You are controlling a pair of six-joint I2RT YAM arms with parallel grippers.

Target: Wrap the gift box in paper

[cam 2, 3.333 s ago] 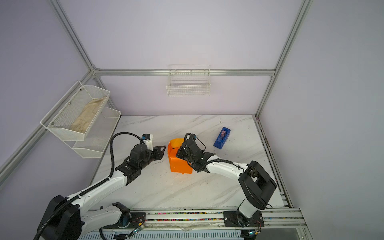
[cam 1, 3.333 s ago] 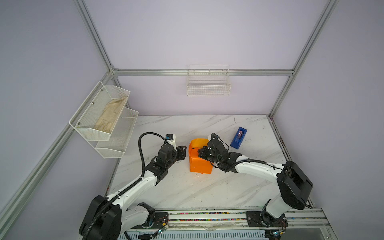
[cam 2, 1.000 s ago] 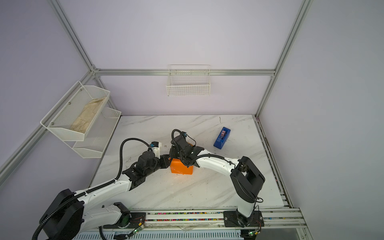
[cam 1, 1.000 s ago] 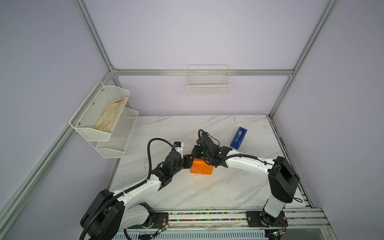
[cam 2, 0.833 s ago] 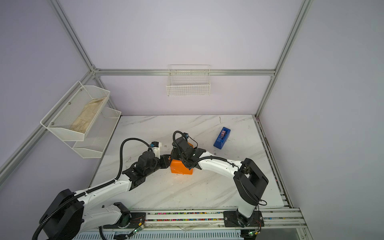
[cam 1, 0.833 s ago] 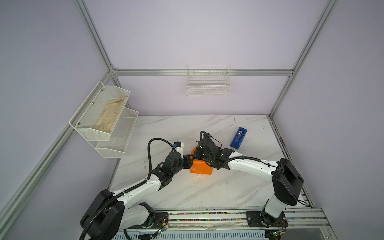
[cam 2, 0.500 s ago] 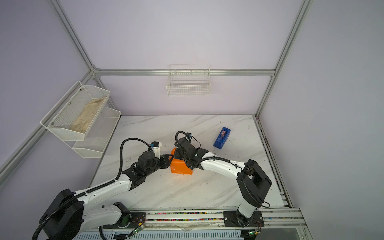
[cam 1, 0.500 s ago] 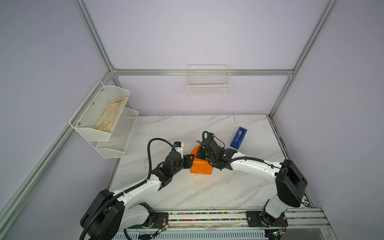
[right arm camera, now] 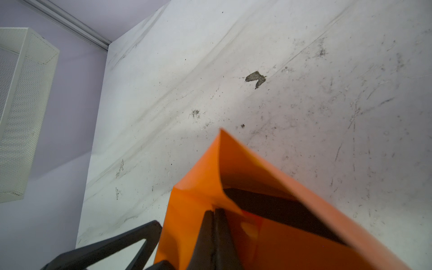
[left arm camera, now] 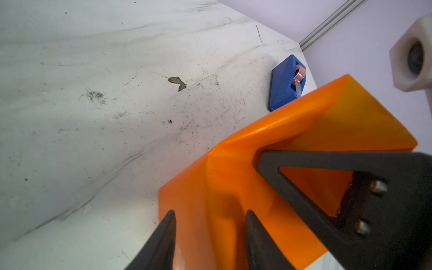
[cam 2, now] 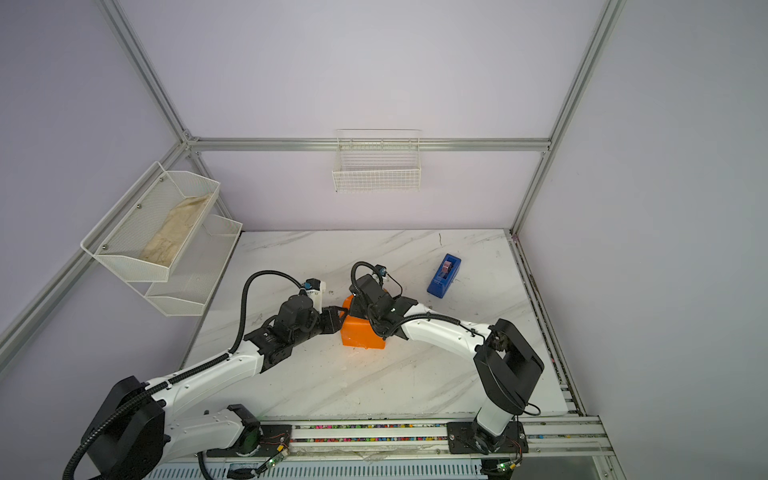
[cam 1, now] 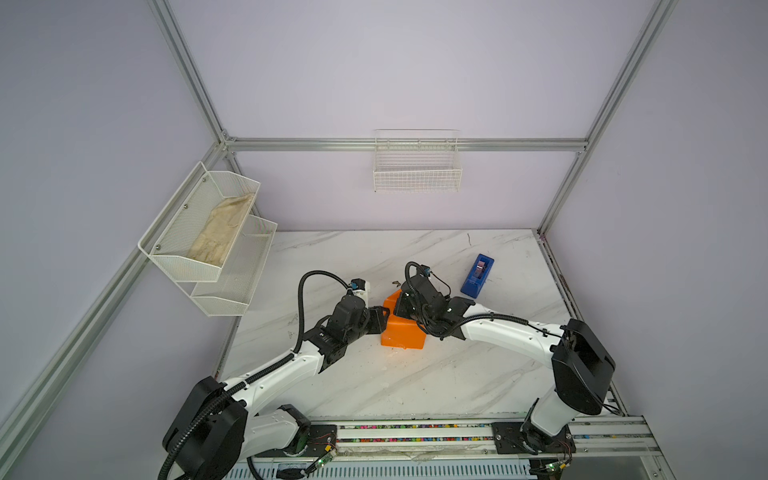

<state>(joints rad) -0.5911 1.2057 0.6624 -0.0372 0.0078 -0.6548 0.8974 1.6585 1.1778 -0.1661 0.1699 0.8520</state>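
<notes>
1. One bench (cam 1: 374, 386), white with grey veining, scuffed. Two arms work on it: left arm (cam 1: 291, 370) comes in from the lower left and right arm (cam 1: 507, 332) from the lower right. They meet at frame centre in both top views.
2. One sheet of paper (cam 1: 401, 332) (cam 2: 359, 332), orange, folded into a blocky bundle at the centre of the bench, between the two wrists. One pointed flap stands up at its open end.
3. One gift box (right arm camera: 280, 210). Only a dark strip shows, inside the open end of the paper, in the right wrist view. In both top views the paper hides it.
4. State of left jaws: apart. The two fingers (left arm camera: 327, 161) straddle a folded side of the paper (left arm camera: 233, 198), one lying along the flap. Whether either presses on it I cannot tell.
5. State of right jaws: together, with the tips at a crease of the paper (right arm camera: 194, 198). Cannot tell if a layer is nipped between them.
6. One tape dispenser (cam 1: 477, 276) (cam 2: 444, 275) (left arm camera: 282, 84), blue, right of centre, near the bundle but apart from it.
7. One wire basket (cam 1: 417, 178) on the rear wall, upper centre.
8. One mesh shelf (cam 1: 183, 266), two tiers, on the left wall. One beige cloth (cam 1: 220, 232) lies in the upper tier.
9. One dark scrap or stain (left arm camera: 177, 83) (right arm camera: 256, 78) on the bench near the bundle.
</notes>
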